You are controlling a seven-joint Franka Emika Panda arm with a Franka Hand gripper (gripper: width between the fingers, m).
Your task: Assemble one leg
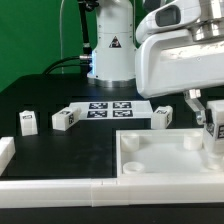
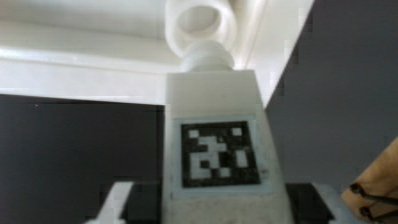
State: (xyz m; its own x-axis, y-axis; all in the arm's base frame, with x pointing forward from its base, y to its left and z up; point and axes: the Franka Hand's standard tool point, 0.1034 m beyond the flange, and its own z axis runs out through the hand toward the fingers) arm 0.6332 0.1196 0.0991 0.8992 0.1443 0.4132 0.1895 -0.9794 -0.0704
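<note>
My gripper (image 1: pixel 212 122) is shut on a leg (image 1: pixel 214 132), a small white block with a black-and-white tag, and holds it over the near right corner of the large white tray-like part (image 1: pixel 150 160). In the wrist view the leg (image 2: pixel 217 140) stands between my fingers (image 2: pixel 132 204), its tag facing the camera. Its far end points at a round corner socket (image 2: pixel 201 22) of the tray part. I cannot tell whether the leg touches the socket. My gripper (image 2: pixel 217 208) grips the leg's near end.
Three more legs lie on the black table: one at the exterior view's left (image 1: pixel 28 122), one beside it (image 1: pixel 64 119), one right of the marker board (image 1: pixel 162 116). The marker board (image 1: pixel 108 108) lies before the robot base. A white rail (image 1: pixel 50 186) runs along the front.
</note>
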